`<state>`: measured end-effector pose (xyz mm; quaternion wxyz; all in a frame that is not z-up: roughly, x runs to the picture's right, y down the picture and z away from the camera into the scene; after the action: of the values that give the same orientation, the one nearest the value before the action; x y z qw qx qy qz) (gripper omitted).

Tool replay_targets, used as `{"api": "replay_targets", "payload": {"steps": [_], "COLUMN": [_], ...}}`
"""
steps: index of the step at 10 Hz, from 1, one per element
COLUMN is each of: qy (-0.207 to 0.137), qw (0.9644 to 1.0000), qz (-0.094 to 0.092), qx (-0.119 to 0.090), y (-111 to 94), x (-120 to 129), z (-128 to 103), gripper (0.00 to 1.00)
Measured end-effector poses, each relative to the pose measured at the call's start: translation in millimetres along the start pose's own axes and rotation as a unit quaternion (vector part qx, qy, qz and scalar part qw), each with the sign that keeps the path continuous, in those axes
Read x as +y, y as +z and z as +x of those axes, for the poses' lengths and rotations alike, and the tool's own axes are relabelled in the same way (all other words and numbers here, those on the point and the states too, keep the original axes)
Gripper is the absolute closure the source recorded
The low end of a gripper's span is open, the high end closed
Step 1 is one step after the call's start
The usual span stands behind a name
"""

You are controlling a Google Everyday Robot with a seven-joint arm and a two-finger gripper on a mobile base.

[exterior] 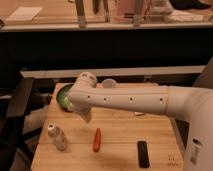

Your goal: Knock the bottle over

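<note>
The bottle [57,136] is small, pale and translucent with a round white cap, and stands at the near left of the wooden table [120,127]. In the picture its cap points up and left. My white arm reaches in from the right across the table. The gripper [86,117] hangs down from the wrist above the table, up and to the right of the bottle and apart from it. An orange carrot [96,139] lies to the right of the bottle, below and a little to the right of the gripper.
A green bowl [63,95] sits at the back left, partly behind my wrist. A white cup [108,83] stands at the back behind the arm. A black oblong object [143,153] lies at the near right. The table's left edge is close to the bottle.
</note>
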<state>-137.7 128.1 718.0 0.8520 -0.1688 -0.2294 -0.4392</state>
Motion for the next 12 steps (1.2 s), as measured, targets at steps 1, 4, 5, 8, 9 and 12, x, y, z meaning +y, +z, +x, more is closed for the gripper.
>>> {"api": "replay_targets", "payload": {"steps": [1, 4, 5, 8, 9, 12], "qy": [-0.002, -0.013, -0.015, -0.036, -0.047, -0.065], "qw": [1.0, 0.9999, 0.9999, 0.9993, 0.9988, 0.9976], "qz": [0.001, 0.003, 0.003, 0.003, 0.002, 0.001], "qx": [-0.001, -0.005, -0.005, -0.012, -0.015, -0.022], "y": [0.9, 3.1, 3.5, 8.0, 10.5, 13.4], "x": [-0.5, -4.7, -5.7, -14.5, -20.5, -25.2], "z": [0.0, -1.7, -2.4, -7.1, -11.6, -17.4], "gripper": [0.38, 0.69, 0.75, 1.0, 1.0, 1.0]}}
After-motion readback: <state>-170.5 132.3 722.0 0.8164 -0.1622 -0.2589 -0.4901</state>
